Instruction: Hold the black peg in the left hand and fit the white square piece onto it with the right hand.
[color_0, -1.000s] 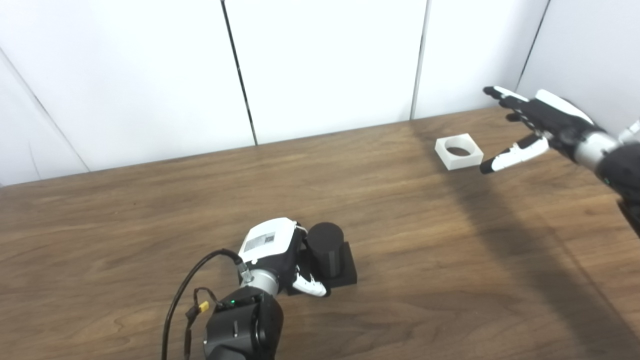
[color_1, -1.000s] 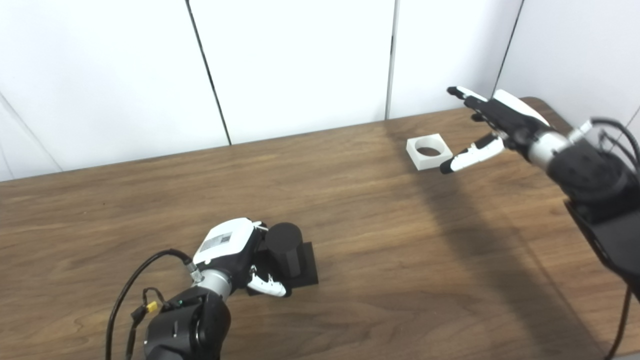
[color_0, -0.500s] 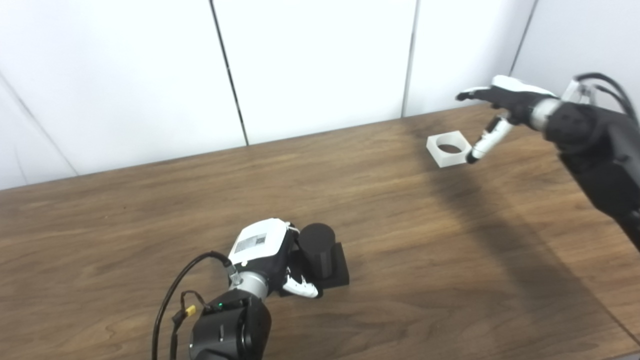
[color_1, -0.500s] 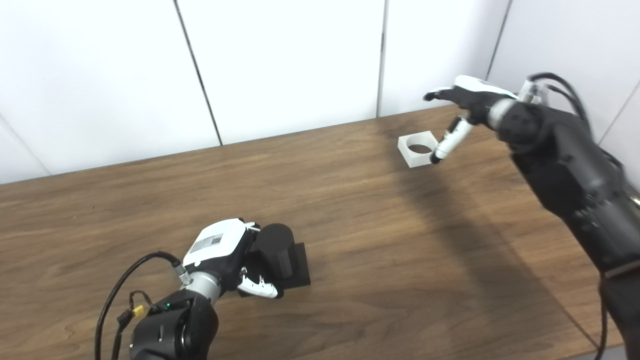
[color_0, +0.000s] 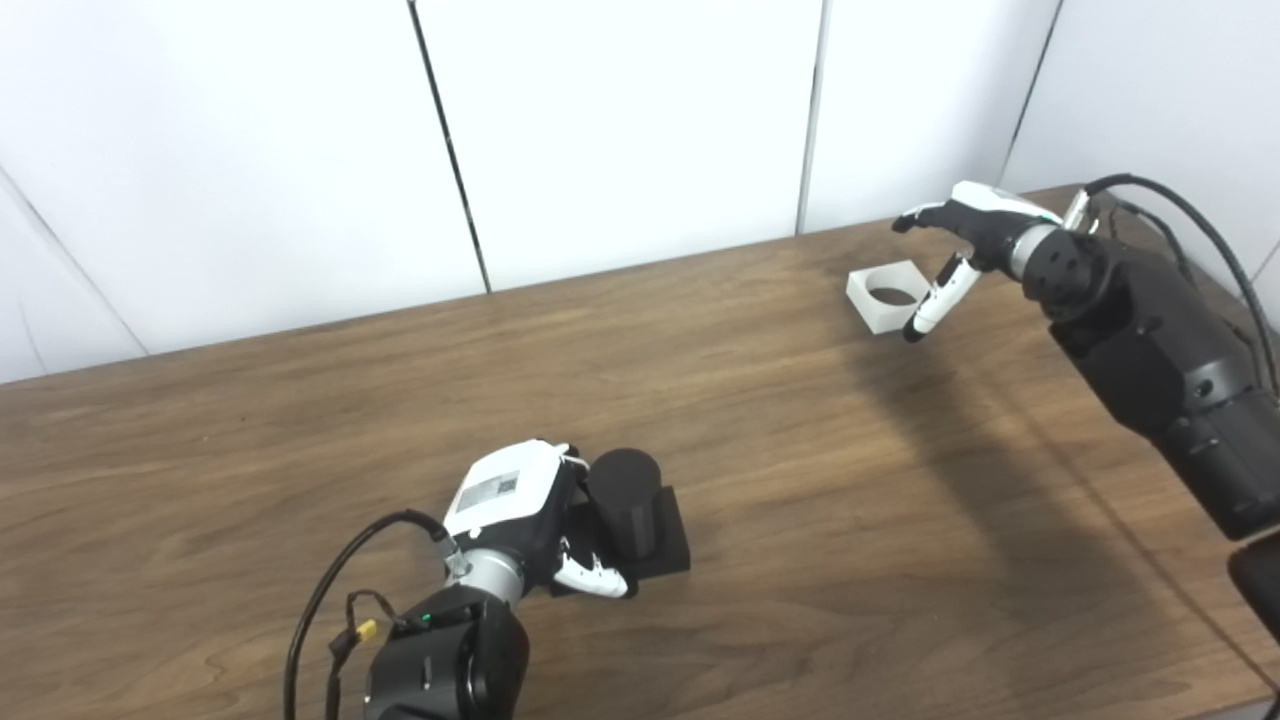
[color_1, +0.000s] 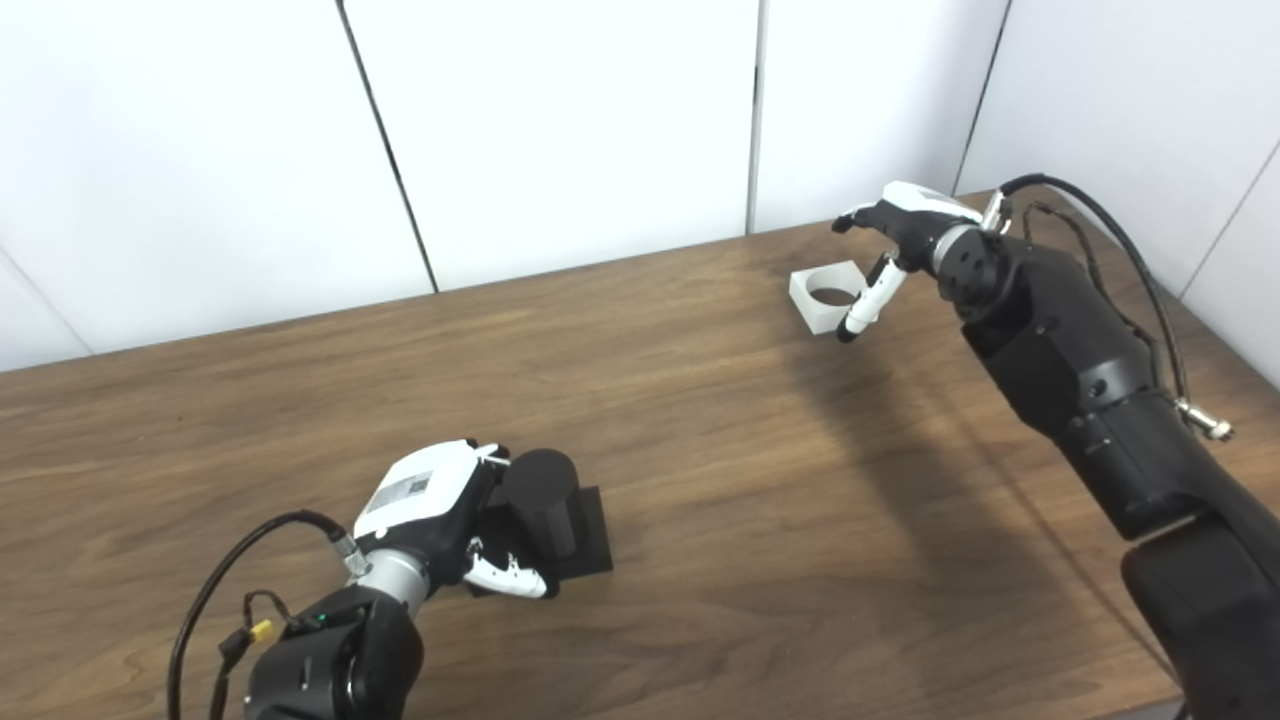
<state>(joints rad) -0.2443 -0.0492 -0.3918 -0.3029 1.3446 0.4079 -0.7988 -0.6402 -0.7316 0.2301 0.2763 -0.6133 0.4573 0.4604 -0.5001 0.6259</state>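
Right hand (color_0: 955, 240) over white square piece (color_0: 884, 296)

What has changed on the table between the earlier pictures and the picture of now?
The right hand came in from the right and lowered over the white square piece with a round hole, fingers spread; it holds nothing yet. The camera also shifted. Unchanged: the left hand stays closed on the black cylindrical peg, and the white piece lies on the wooden table.

On the wooden table (color_0: 800, 500), the left hand (color_0: 520, 510) is wrapped against the upright black peg (color_0: 622, 495) on its square base. Far across, the right hand (color_0: 960, 235) hovers with fingers spread over the white square piece (color_0: 885, 308), its thumb beside the piece's near edge.
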